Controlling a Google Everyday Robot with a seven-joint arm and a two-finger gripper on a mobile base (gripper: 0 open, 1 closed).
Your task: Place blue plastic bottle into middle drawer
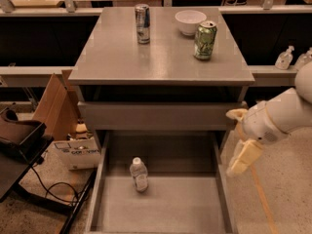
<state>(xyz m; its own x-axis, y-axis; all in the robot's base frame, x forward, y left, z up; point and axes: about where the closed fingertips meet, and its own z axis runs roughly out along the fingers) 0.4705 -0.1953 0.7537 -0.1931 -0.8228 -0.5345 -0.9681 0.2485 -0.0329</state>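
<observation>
The blue plastic bottle (139, 174), small and clear with a white cap, stands upright on the floor of the middle drawer (161, 204), a little left of its centre. The drawer is pulled wide open below the cabinet. My gripper (240, 140) is outside the drawer, just past its right wall, well to the right of the bottle. Its two cream fingers (243, 157) stand apart and hold nothing.
On the cabinet top (112, 62) stand a slim silver-blue can (142, 23), a white bowl (190, 21) and a green can (205, 39). A cardboard box (56, 104) and a white carton (78, 152) sit left of the cabinet. Small bottles (284, 58) stand on a shelf at right.
</observation>
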